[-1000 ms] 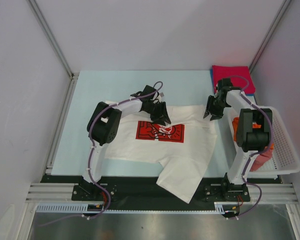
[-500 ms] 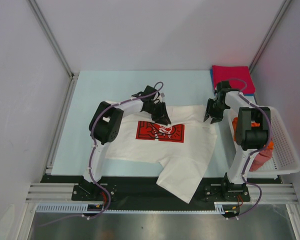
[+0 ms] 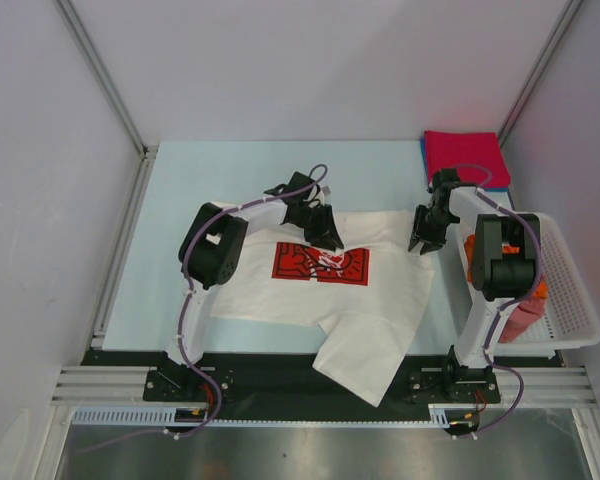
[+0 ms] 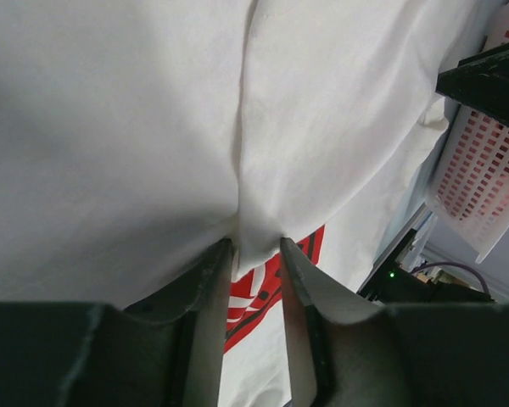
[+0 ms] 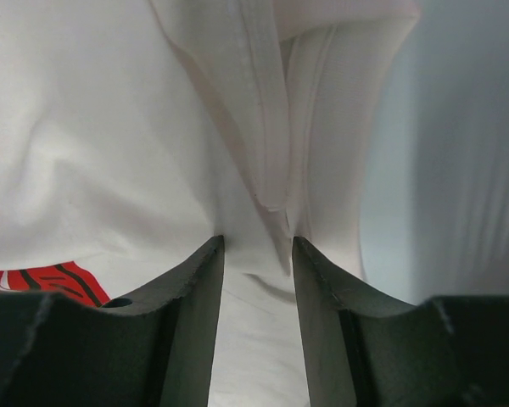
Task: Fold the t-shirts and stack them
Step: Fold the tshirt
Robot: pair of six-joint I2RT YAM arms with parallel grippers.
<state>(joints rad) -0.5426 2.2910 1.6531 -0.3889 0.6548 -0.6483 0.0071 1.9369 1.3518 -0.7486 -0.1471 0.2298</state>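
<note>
The table (image 3: 230, 180) is surfaced in pale blue. The white t-shirt (image 3: 345, 300) is spread across its middle with the red logo print (image 3: 320, 263) facing up; one portion is draped over the near edge. A white lattice basket (image 3: 570, 300) is placed at the right edge, with orange and red cloth (image 3: 525, 315) inside. A folded red t-shirt (image 3: 460, 155) is laid at the far right corner. The left gripper (image 4: 256, 246) is closing on a raised fold of the white t-shirt by the red print. The right gripper (image 5: 259, 242) is closing on its hemmed far right edge.
</note>
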